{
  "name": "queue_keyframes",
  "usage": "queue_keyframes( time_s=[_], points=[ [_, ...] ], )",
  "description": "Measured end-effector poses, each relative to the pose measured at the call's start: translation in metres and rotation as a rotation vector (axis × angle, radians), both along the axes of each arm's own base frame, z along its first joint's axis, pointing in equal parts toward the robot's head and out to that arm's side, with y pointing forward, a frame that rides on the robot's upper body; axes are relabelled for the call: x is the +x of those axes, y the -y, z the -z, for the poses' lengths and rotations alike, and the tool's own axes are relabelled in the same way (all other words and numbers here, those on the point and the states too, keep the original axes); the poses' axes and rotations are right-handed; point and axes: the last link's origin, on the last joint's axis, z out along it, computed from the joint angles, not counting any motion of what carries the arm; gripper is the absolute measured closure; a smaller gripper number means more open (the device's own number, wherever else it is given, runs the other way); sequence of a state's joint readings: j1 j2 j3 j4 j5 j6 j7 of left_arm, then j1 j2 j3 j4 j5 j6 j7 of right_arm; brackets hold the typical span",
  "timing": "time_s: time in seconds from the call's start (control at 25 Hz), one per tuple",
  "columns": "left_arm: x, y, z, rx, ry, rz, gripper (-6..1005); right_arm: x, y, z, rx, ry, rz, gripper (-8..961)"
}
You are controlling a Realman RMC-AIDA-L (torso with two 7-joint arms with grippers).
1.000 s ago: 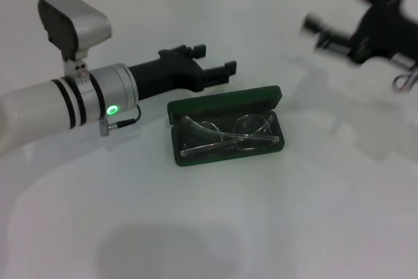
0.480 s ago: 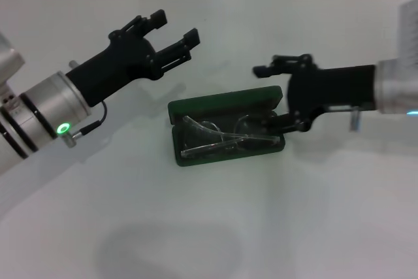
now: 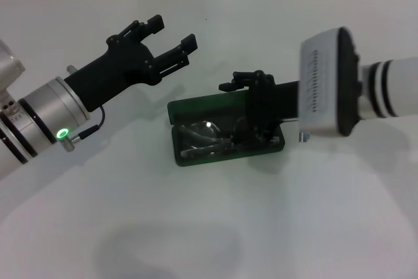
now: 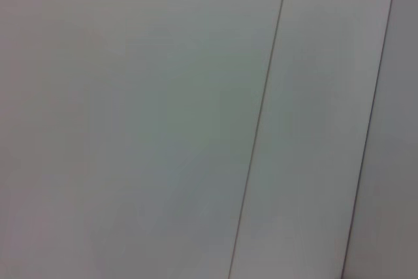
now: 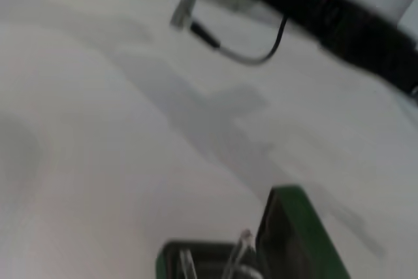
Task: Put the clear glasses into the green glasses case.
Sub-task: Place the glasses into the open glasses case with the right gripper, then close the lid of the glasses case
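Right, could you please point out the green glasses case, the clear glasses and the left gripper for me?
green glasses case [image 3: 215, 103], head view, on its raised lid.
clear glasses [image 3: 204, 131], head view, on the lens lying in the case.
left gripper [image 3: 172, 36], head view, midway between its open fingertips.

Transparent plastic clear glasses [image 3: 208, 134] lie in the matt green glasses case [image 3: 215, 104].

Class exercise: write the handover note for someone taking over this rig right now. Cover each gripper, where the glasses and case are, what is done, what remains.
Left gripper: open, raised beyond the case, holding nothing.
Right gripper: over the right half of the open green glasses case; fingers hard to read.
Clear glasses: lying inside the case on the white table.
Done: glasses are in the case.
Left: check they sit flat, withdraw the right arm.
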State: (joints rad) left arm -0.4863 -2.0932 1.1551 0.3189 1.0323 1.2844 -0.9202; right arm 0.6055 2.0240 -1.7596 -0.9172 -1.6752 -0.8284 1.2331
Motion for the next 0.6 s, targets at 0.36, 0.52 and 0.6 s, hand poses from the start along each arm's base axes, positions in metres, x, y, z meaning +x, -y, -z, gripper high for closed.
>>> queue_keyframes(
  time_s=[0.36,0.52,0.6],
  points=[
    [0.0,-0.001,0.0,0.002,-0.003,-0.002,141,-0.004,-0.001,-0.005,0.028,-0.016,-0.001,110],
    [0.0,-0.002,-0.002,0.008,0.001,-0.002,141,-0.002,-0.004,-0.033,0.007,-0.106,0.042,110],
    [0.0,-0.003,-0.002,0.012,0.004,-0.004,141,0.003,-0.008,-0.042,0.033,-0.127,0.066,110]
  ],
)
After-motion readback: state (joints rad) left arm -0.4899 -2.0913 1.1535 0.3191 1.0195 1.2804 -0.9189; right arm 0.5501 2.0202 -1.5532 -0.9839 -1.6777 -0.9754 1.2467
